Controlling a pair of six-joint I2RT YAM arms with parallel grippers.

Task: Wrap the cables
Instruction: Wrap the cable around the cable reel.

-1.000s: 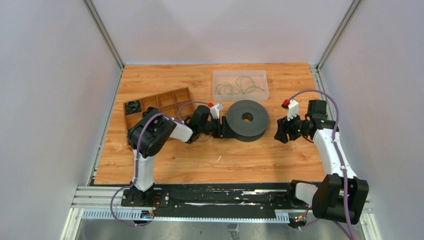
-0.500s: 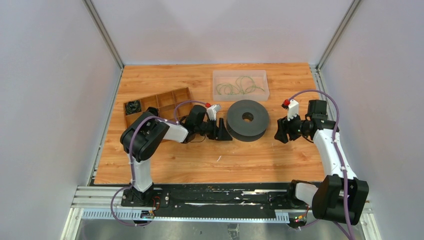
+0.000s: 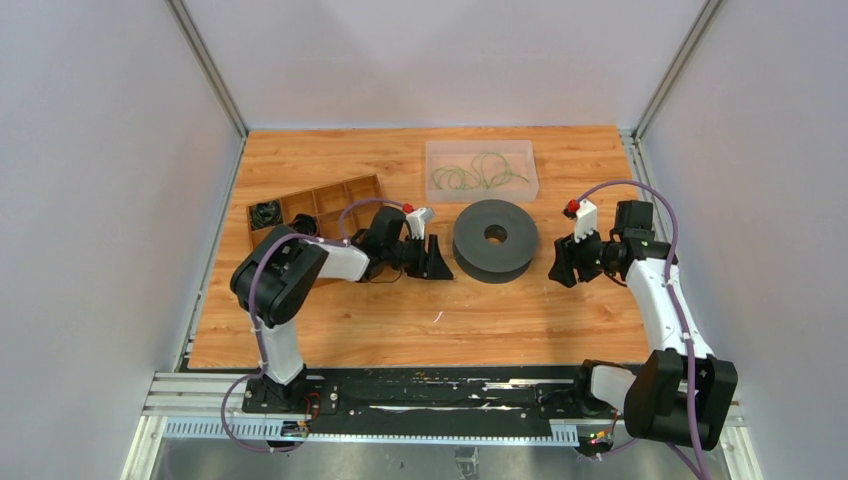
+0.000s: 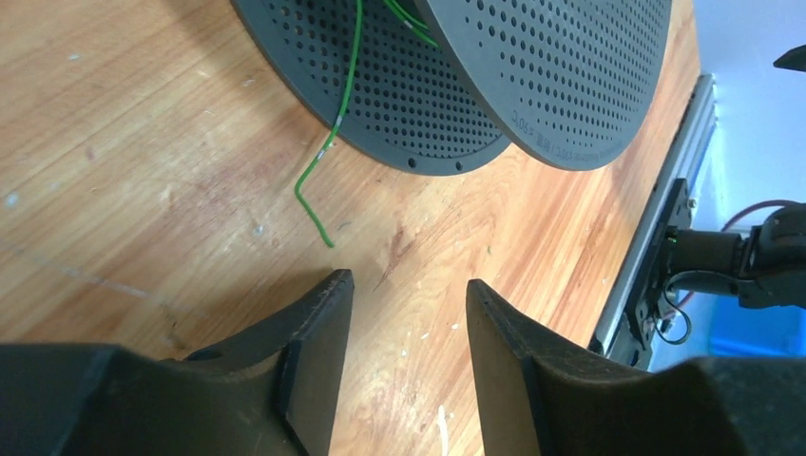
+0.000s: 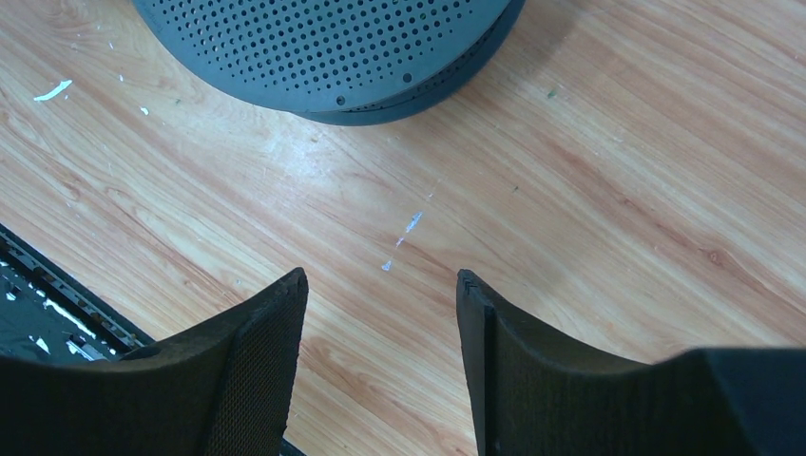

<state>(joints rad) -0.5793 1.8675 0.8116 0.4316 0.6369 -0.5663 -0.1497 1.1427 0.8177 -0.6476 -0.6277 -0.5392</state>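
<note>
Now that the left arm (image 3: 300, 270) has been drawn back from the spool (image 3: 470, 245), left fingers (image 4: 309, 351): apart, nothing held.
Cable end (image 4: 314, 204): released, loose on worktop (image 3: 400, 320) beside spool; winding judged unfinished.
Remaining cables (image 3: 478, 172): in clear bin (image 3: 430, 146).
Right fingers (image 5: 252, 370): apart, empty.

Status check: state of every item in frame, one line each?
left gripper: open, empty, beside the spool.
right gripper: open, empty.
spool: lying flat on the table.
cable tail: trails from the spool onto the table, ungripped.
clear bin: holds loose cables.
wooden tray: black bundle in leftmost compartment.
</note>
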